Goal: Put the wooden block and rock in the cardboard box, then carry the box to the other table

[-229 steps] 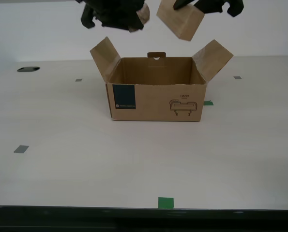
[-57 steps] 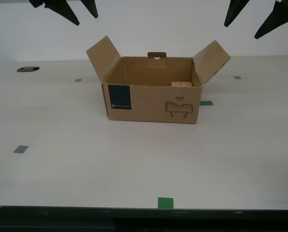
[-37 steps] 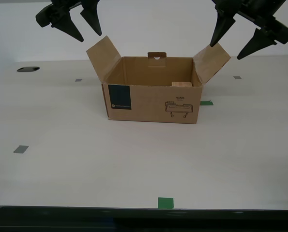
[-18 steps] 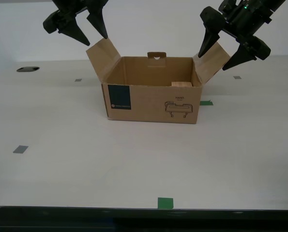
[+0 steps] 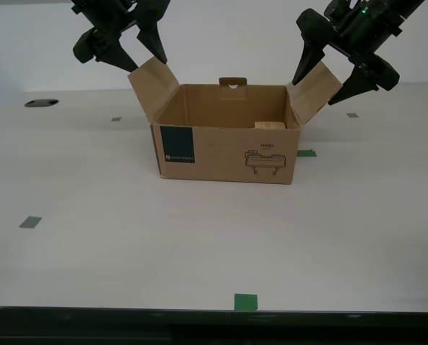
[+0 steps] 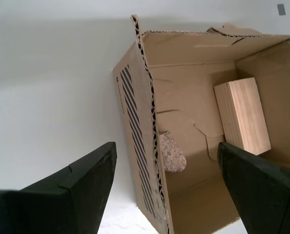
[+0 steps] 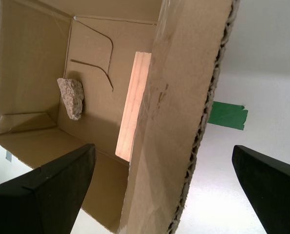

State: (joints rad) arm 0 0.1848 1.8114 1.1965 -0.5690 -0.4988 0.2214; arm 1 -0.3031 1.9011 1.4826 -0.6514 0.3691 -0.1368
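The cardboard box (image 5: 224, 133) sits on the counter (image 5: 199, 237), side flaps up. The wooden block (image 6: 242, 114) and the rock (image 6: 172, 152) lie on its floor, apart from each other. My first gripper (image 5: 336, 68) straddles the flap at the exterior view's right, fingers (image 7: 42, 192) spread wide, gripping nothing. My second gripper (image 5: 131, 50) straddles the opposite flap, fingers (image 6: 74, 187) likewise wide and empty. Green tape (image 7: 227, 116) lies beside the box.

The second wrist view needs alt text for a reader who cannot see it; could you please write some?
Looking down between my second gripper's open black fingers, which straddle an upright side flap of the cardboard box. Inside the box lie the wooden block and the rock, apart from each other.
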